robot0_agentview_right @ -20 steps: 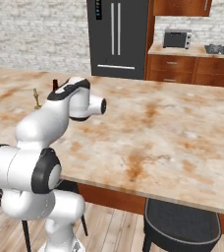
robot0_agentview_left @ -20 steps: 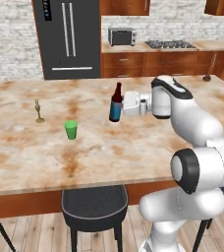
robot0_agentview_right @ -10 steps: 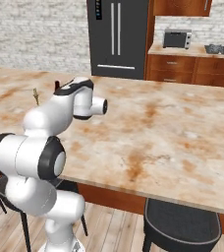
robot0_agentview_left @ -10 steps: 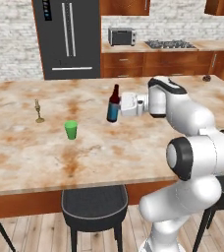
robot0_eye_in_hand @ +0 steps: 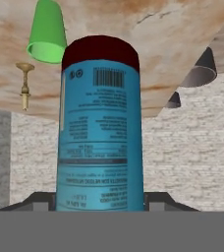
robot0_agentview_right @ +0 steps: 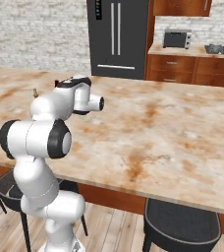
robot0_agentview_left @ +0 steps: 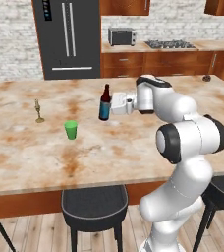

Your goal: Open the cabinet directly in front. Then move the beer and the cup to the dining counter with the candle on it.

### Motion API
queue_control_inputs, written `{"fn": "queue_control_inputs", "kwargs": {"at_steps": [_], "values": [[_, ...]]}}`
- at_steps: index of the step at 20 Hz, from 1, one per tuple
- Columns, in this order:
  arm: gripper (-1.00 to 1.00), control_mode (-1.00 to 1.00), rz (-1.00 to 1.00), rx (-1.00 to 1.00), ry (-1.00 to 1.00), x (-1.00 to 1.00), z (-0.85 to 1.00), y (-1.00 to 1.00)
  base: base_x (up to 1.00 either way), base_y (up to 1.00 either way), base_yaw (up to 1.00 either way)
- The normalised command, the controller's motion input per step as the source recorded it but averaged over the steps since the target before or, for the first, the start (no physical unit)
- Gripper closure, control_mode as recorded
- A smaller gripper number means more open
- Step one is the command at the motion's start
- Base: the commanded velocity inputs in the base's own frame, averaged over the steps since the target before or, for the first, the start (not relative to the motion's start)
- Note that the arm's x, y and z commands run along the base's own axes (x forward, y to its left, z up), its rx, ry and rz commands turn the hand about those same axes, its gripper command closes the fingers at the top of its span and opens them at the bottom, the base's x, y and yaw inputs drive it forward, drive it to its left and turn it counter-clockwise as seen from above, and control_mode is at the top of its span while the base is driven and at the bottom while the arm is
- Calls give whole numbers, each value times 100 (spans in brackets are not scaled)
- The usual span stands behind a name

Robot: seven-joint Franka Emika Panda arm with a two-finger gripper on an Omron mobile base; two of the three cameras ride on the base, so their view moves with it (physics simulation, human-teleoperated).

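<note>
The beer [robot0_agentview_left: 104,104] is held upright just above the dining counter [robot0_agentview_left: 133,147], its long axis vertical, neck up. The gripper [robot0_agentview_left: 111,104] meets it side-on from the bottle's 3 o'clock in the left base view, the hand lying level and aimed toward 9 o'clock. In the hand view the beer [robot0_eye_in_hand: 100,133] sits dead centre between the two finger tips, blue label facing the lens; that view is rolled, so the counter shows at 12 o'clock and the bottle's foot with it. The jaws stand part-way apart and bracket the label. The bottle is clasped between them.

The cup [robot0_agentview_left: 71,130] stands upright on the same counter at about 8 o'clock from the bottle, well apart from it. The candle [robot0_agentview_left: 38,111] stands at 9 o'clock from the bottle, farther off and near the cup.

Judged from this, only the cup is on the counter with the candle and the beer is still held above it, so what remains turns on the axis: the hand must lower the beer onto the counter, then free the jaws and draw straight back toward 3 o'clock, square to the upright bottle, or it may tip it.
</note>
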Motion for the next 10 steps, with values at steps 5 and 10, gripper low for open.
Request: {"fn": "queue_control_inputs", "kwargs": {"at_steps": [5, 10], "values": [[100, -100, 0, -2, 2, 26, -42, 13, 0, 0, 0], [100, -100, 0, -2, 0, 25, -43, 0, 0, 0, 0]]}}
